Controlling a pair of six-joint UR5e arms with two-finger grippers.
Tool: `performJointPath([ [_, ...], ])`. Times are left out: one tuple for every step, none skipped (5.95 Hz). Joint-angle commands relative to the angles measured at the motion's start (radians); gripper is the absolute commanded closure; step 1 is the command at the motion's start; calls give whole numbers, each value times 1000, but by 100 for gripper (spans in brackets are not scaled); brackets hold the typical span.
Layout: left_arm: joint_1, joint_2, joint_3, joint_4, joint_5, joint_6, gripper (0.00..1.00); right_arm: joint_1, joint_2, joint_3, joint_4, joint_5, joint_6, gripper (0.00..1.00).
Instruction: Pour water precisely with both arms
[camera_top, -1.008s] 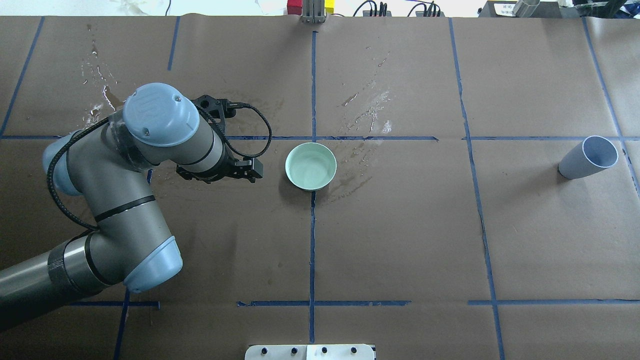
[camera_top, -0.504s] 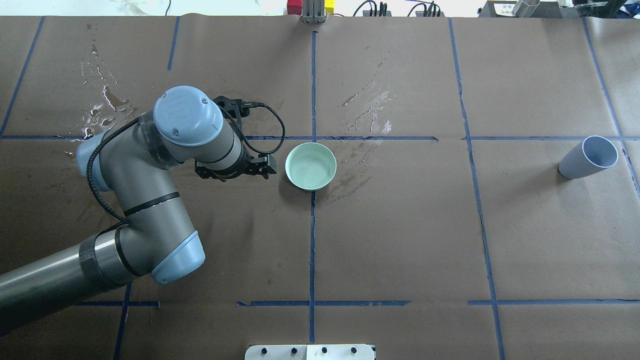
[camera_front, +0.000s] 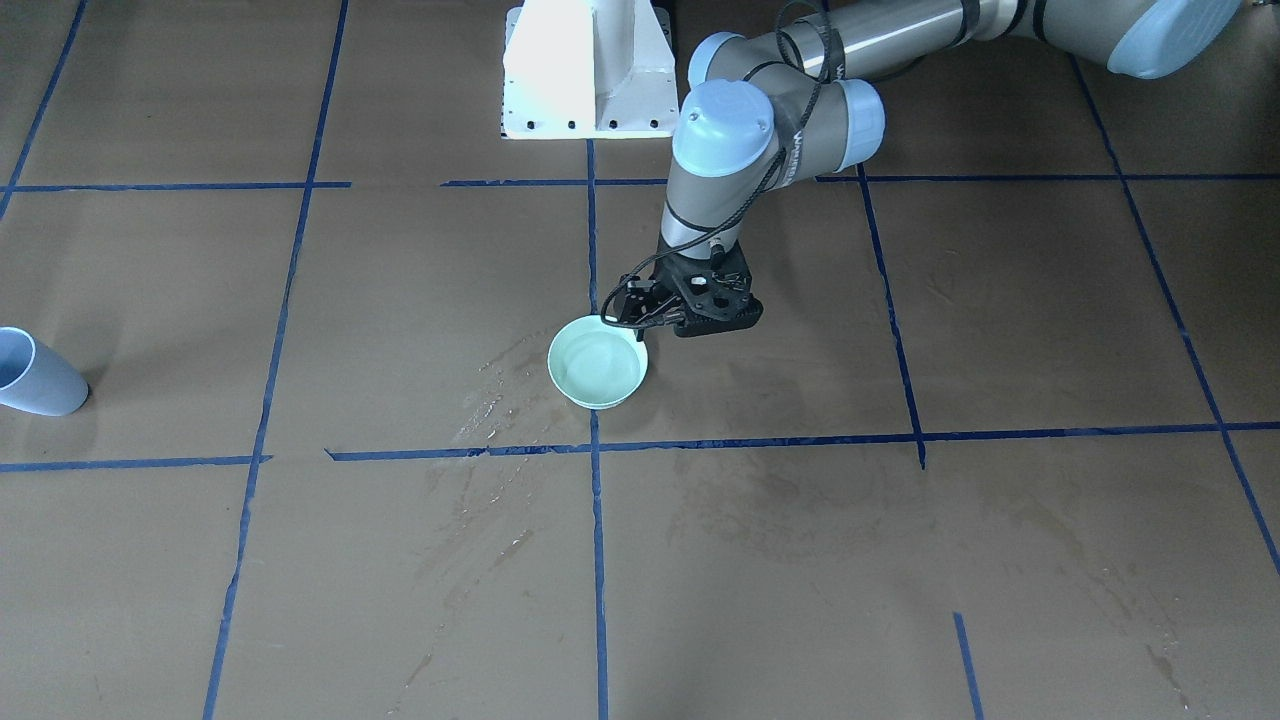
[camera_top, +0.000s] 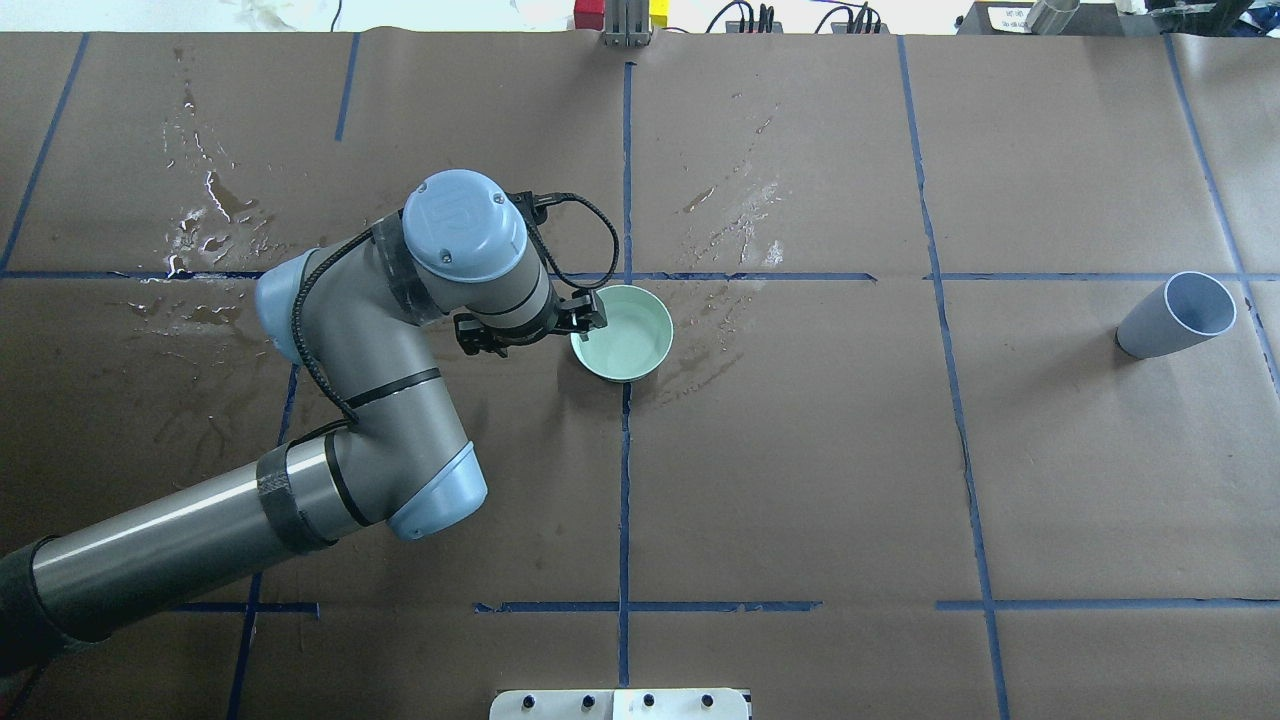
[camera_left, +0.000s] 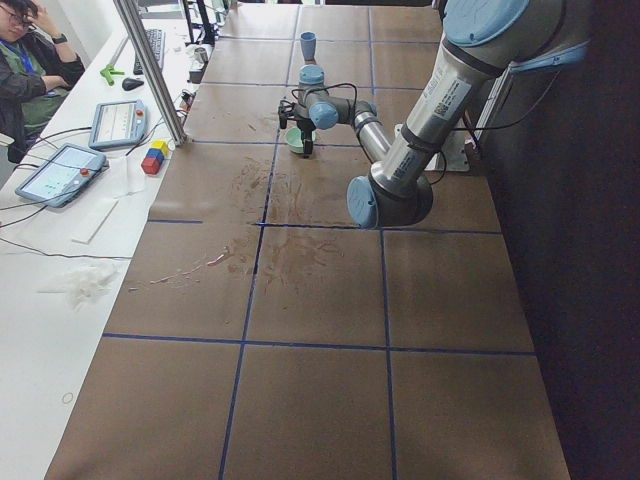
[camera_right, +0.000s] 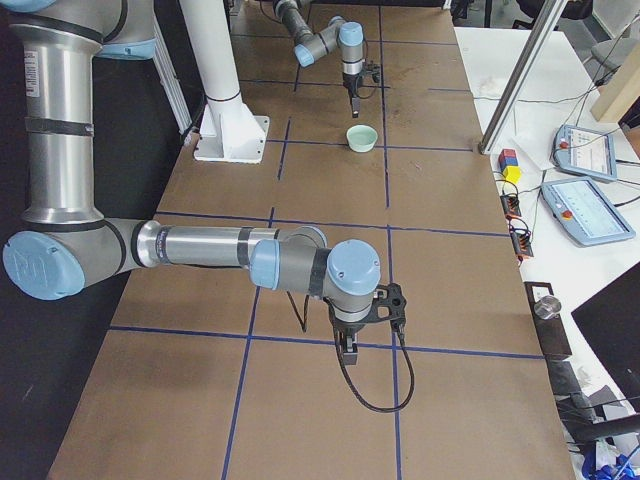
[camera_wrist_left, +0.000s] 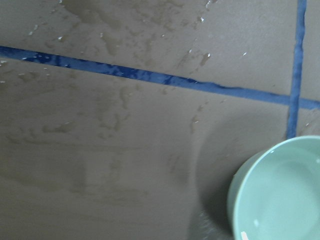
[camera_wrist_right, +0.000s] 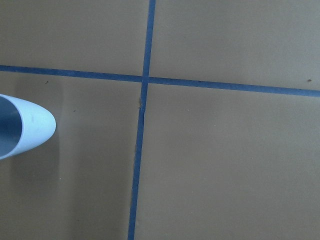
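The left gripper (camera_top: 590, 316) hangs fingers-down at the rim of the bowl (camera_front: 597, 401), which sits right beside it on the side away from its arm. Its jaws are not pinching the rim, though whether they are parted cannot be told. That bowl looks empty, just past the fingertips, with wet streaks (camera_top: 738, 222) on the paper (camera_top: 800, 480) beyond. The right gripper (camera_right: 348, 349) hovers low over bare paper well apart from the bowl, its jaws empty but how far open unreadable, and the cup (camera_wrist_right: 24, 131) stands near it at the edge of its wrist view.
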Motion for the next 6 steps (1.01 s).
performJointPath([
  [1,-46,99,-92,2,-107,0,0,0,0,0,-1,0,0],
  [2,-52,130,-114,2,-130,1,0,0,0,0,-1,0,0],
  [8,-52,130,-116,2,-143,3,0,0,0,0,-1,0,0],
  [13,-51,130,-116,2,-144,13,0,0,0,0,-1,0,0],
  [14,-49,133,-115,2,-143,38,0,0,0,0,-3,0,0],
  [16,-51,138,-116,1,-143,64,0,0,0,0,-5,-1,0],
])
